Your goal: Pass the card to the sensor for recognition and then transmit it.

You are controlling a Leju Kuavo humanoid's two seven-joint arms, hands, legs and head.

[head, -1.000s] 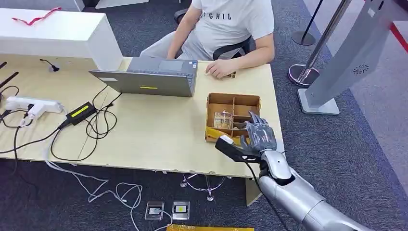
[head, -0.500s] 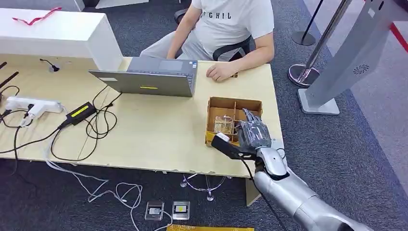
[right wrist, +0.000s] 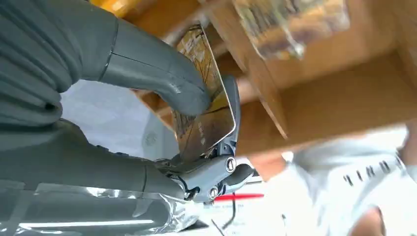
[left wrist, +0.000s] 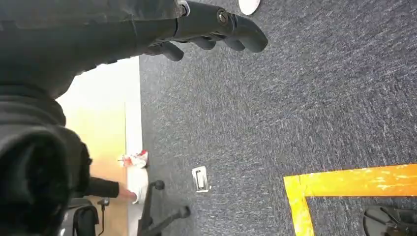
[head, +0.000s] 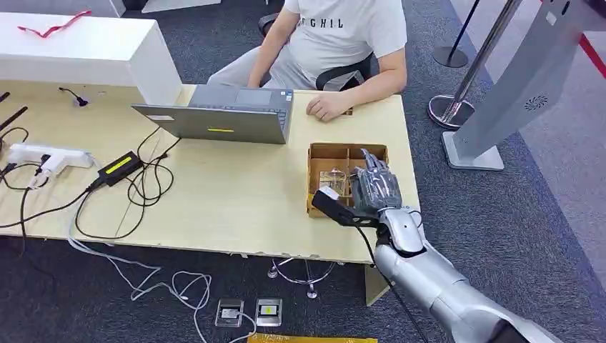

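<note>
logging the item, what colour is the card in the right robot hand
Gold with dark line markings: the card, best seen in the right wrist view.

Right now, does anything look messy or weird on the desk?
Mostly the cables: they lie tangled across the desk and some hang over its front edge to the floor. The right hand pinches the card over the wooden box; that looks normal.
</note>
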